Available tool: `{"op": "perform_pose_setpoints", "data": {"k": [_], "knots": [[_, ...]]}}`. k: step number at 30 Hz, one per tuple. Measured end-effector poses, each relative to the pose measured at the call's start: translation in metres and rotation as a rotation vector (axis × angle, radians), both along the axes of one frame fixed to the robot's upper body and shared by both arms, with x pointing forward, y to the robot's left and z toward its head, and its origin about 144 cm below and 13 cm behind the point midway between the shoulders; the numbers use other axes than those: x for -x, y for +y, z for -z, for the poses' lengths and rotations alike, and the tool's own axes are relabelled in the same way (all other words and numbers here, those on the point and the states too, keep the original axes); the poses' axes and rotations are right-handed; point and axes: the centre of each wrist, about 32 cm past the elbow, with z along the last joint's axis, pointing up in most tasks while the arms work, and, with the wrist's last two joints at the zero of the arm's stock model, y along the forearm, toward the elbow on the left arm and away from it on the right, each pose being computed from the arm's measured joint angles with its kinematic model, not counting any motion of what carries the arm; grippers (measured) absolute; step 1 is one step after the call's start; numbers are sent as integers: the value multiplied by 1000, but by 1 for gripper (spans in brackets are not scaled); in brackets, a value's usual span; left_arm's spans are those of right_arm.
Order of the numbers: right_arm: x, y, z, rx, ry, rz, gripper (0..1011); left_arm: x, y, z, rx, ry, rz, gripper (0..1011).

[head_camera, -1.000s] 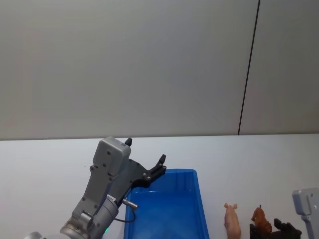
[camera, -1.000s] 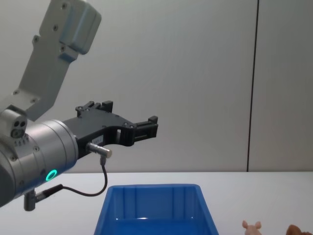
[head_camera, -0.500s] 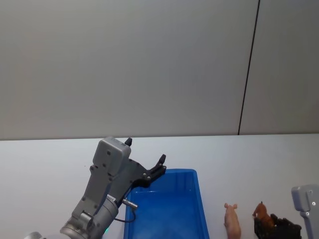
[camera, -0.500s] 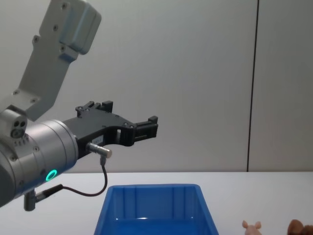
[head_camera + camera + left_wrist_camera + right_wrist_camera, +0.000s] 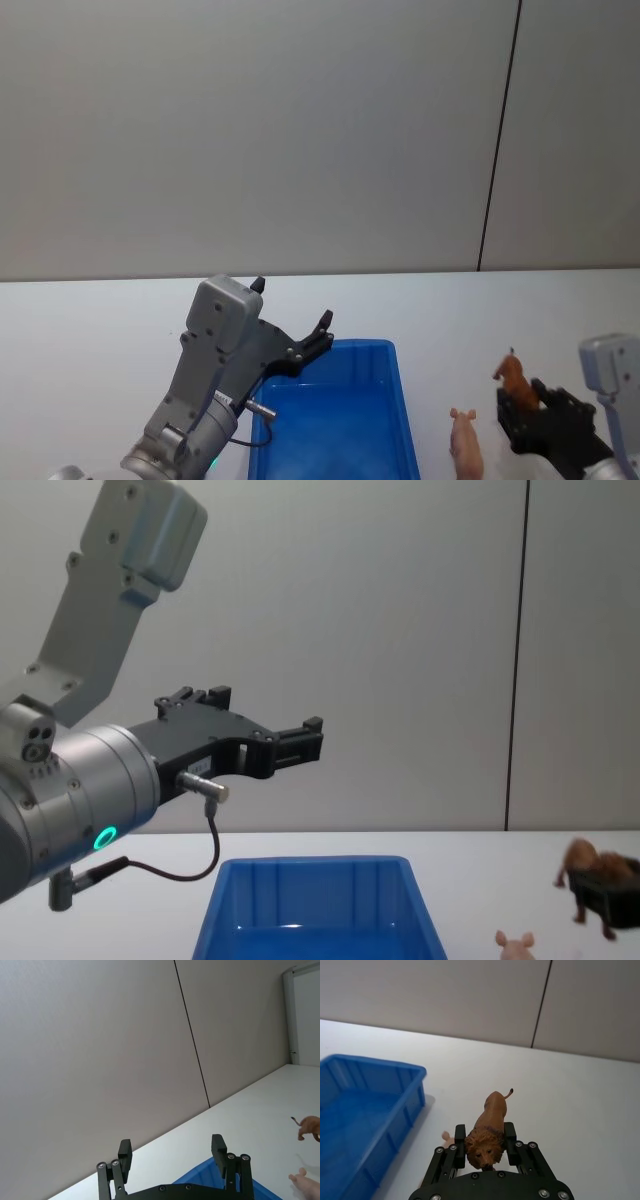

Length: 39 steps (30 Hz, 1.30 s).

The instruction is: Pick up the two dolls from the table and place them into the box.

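Observation:
My right gripper [image 5: 485, 1144] is shut on the orange-brown doll [image 5: 488, 1131], a small lion, and holds it in the air above the white table [image 5: 100, 330], to the right of the blue box [image 5: 335, 425]. The lion doll [image 5: 512, 378] shows lifted in the head view, and the lion doll [image 5: 585, 865] hangs above the tabletop in the chest view. The pale pink doll [image 5: 465, 445] lies on the table between the box and my right gripper [image 5: 520, 405]. My left gripper [image 5: 172, 1152] stands open, raised over the box's far left corner, holding nothing.
A grey wall with a dark vertical seam [image 5: 498, 140] rises behind the table. Bare white tabletop lies left of the box and behind it. The box's inside [image 5: 355, 1125] is bare blue plastic.
My right gripper has risen from the table with the orange-brown doll held in it. The pink doll and my left arm have not moved.

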Motion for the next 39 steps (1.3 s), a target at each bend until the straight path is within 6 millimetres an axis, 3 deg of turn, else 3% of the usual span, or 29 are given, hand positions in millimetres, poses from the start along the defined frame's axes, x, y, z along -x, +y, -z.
{"op": "perform_pose_setpoints", "data": {"k": [17, 30, 39], "knots": [[-13, 30, -31, -32, -71, -218, 435, 0, 0, 0, 0, 0, 0, 1001], [-24, 65, -35, -64, -43, -399, 451, 0, 0, 0, 0, 0, 0, 1001], [-28, 84, -31, -81, -15, -461, 759, 0, 0, 0, 0, 0, 0, 1001]]}}
